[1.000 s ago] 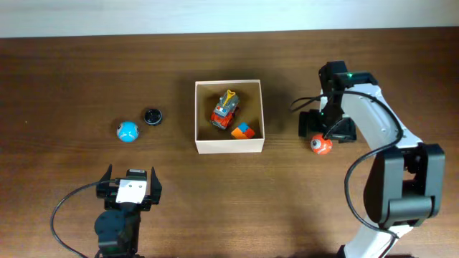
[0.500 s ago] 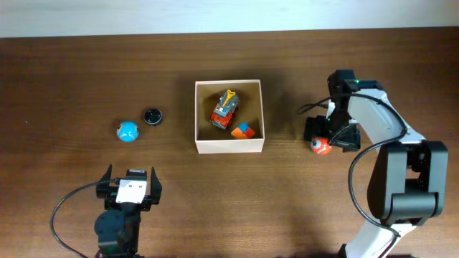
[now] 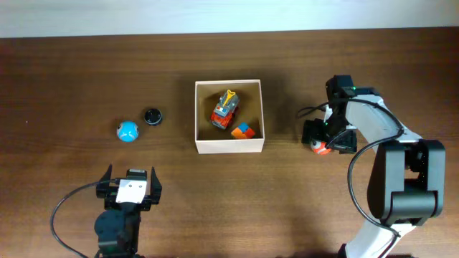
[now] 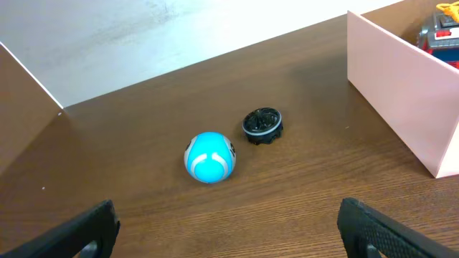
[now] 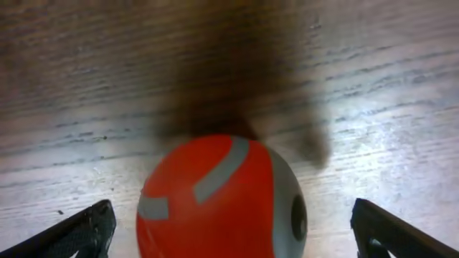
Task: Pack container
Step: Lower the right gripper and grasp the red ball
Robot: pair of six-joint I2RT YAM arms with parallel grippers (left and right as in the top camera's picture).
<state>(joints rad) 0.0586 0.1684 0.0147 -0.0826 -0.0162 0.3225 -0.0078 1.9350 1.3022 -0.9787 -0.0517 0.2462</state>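
The step in hand is the pickup of the orange ball, which sits on the table to the right of the container, near it but clearly apart. The right gripper hangs directly over the ball with its jaws spread wide, one finger showing at each lower corner of the wrist view and the ball centred between them. It holds nothing yet, and the fingers look clear of the ball on both sides, though the overhead view hides the tips under the wrist, so contact cannot be ruled out.

The container stands mid-table and already holds a toy truck and an orange-and-blue cube. On its left, a blue ball and a small black disc lie just beside each other on the wood. The left gripper waits at the near edge, wide open and empty.

The next move likely calls for closing squarely across the ball's middle, since a round toy may roll or squirt out of an off-centre pinch, then lifting it and carrying it left over the container wall
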